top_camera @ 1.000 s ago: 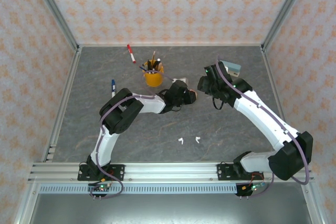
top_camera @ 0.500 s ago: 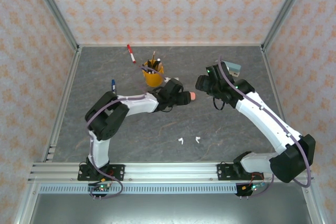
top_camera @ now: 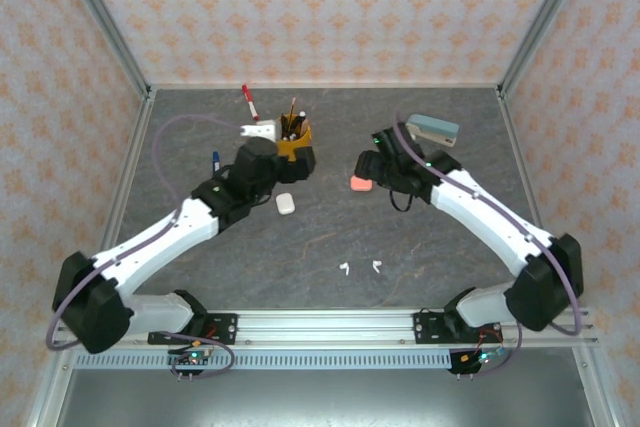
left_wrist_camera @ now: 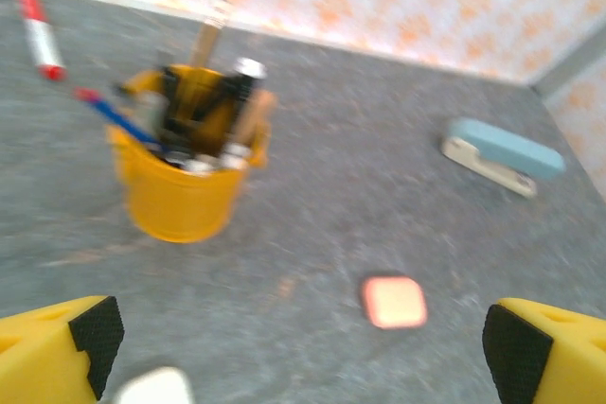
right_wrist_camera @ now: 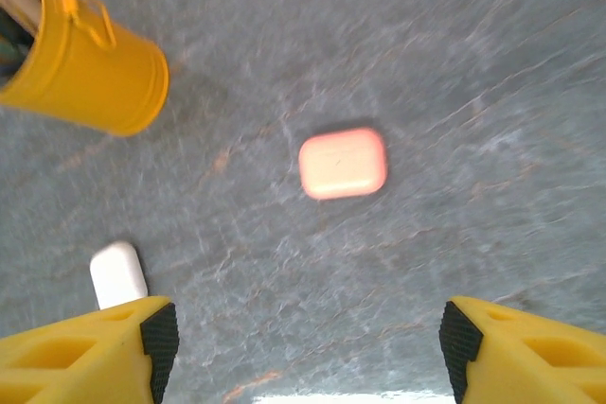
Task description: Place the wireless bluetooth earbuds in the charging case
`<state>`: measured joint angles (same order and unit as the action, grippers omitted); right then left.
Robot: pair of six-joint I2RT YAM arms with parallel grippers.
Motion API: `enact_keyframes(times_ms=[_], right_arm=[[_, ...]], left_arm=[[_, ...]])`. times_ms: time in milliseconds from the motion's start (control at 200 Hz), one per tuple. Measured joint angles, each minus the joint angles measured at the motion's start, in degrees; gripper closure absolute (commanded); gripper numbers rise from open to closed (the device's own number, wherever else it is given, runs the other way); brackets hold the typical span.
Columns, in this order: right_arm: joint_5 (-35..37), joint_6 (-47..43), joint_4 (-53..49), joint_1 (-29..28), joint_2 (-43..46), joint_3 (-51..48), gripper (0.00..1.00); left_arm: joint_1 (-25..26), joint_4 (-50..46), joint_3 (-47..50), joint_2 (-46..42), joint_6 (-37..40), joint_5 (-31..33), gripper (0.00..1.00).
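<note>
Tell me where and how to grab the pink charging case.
Grip the pink charging case across its two longer edges, coming straight down from above. It lies flat and closed, a low rounded slab with open table on every side.

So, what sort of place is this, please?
Probably a robot test cell: patterned walls close in a grey table, a metal rail runs along its near edge, and a pen pot and stapler sit as props.
</note>
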<state>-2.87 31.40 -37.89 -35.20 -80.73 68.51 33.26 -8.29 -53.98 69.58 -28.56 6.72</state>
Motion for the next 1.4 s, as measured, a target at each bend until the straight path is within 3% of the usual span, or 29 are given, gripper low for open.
enact_keyframes(times_ms=[265, 716, 1101, 1236, 1401], right_arm=[[0.17, 1.29, 0.9, -10.47, -17.31, 9.18, 0.24], [2.75, 5.38, -3.26, -18.29, -43.08, 33.24, 0.24], [2.86, 2.82, -7.56, -18.78, -52.28, 41.29, 0.27], [2.64, 1.49, -8.24, -18.75, -53.81, 42.49, 0.34], [2.45, 0.35, -8.31, -18.75, -53.81, 42.42, 0.49]], left_arm=[[-10.19, -2.82, 6.12, -7.91, 0.17, 4.35, 0.0], [-29.94, -2.91, 12.52, -7.93, -9.38, -3.61, 0.0], [-31.43, -0.83, 14.43, -7.93, -12.5, -8.94, 0.0], [-31.43, -0.28, 14.43, -7.91, -12.57, -9.81, 0.0], [-31.43, 0.07, 14.43, -6.86, -12.55, -11.5, 0.0]])
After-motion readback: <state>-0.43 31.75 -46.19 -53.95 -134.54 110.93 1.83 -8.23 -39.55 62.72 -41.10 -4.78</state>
